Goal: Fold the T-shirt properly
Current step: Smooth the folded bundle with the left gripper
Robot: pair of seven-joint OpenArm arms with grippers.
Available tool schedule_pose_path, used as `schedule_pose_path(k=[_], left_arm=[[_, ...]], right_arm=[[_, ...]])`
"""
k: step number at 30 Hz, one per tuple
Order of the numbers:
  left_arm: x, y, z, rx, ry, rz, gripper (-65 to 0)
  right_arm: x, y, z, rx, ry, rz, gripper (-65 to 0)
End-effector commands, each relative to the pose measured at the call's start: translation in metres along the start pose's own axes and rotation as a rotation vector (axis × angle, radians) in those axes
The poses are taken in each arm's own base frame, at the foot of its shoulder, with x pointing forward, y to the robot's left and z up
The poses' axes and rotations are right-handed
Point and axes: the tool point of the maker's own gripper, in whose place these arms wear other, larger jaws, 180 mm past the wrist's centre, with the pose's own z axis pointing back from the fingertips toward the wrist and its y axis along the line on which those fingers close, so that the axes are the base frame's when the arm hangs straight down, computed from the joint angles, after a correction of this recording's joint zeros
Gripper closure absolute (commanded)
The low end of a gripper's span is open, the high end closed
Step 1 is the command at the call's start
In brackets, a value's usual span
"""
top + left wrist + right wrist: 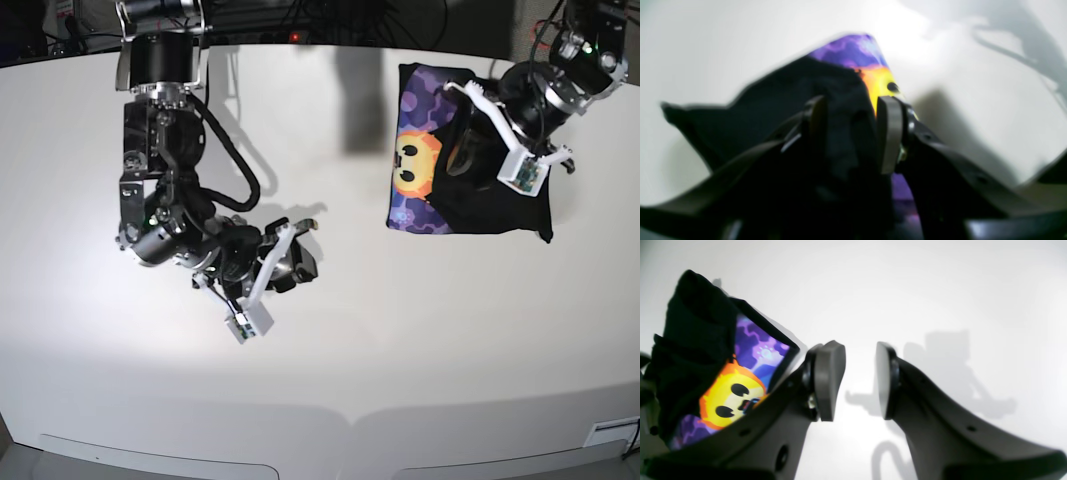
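The T-shirt (470, 190) lies folded into a black rectangle at the far right of the white table (400, 350), its sun face print (412, 158) showing along the left edge. My left gripper (462, 130) is raised above it. In the left wrist view its fingers (890, 133) stand apart, with nothing between them and the black cloth (846, 133) below, and that view is blurred. My right gripper (860, 380) is open and empty over bare table, well to the left of the T-shirt (706, 356); in the base view this right gripper (298, 248) hangs near the middle.
Cables and dark equipment (300, 20) run along the table's far edge. The right arm's column (160, 120) stands at the back left. The table's front edge (350, 415) curves across the bottom.
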Motion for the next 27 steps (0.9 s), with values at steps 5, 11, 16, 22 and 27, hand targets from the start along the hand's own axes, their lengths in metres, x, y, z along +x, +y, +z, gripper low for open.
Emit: schedule_pose_path(k=[5, 11, 16, 22, 27], left_arm=[[0.023, 0.018, -0.006, 0.085, -0.033, -0.068, -23.7], [0.001, 0.011, -0.014, 0.012, 0.046, -0.057, -23.7], [-0.014, 0.007, -0.02, -0.033, 0.058, -0.014, -23.7], [-0.014, 0.012, -0.024, -0.029, 0.061, -0.009, -20.8], [-0.015, 0.012, -0.024, -0.029, 0.064, -0.009, 0.0]], right_arm=[[0.019, 0.005, 0.003, 0.031, -0.058, 0.004, -18.6], [0.017, 0.006, 0.003, 0.032, -0.047, 0.004, -18.6], [0.018, 0.007, 0.003, 0.038, -0.052, 0.001, -18.6], [0.022, 0.012, 0.004, 0.069, -0.072, -0.014, -18.6], [0.022, 0.012, 0.004, 0.069, -0.072, -0.013, -18.6]])
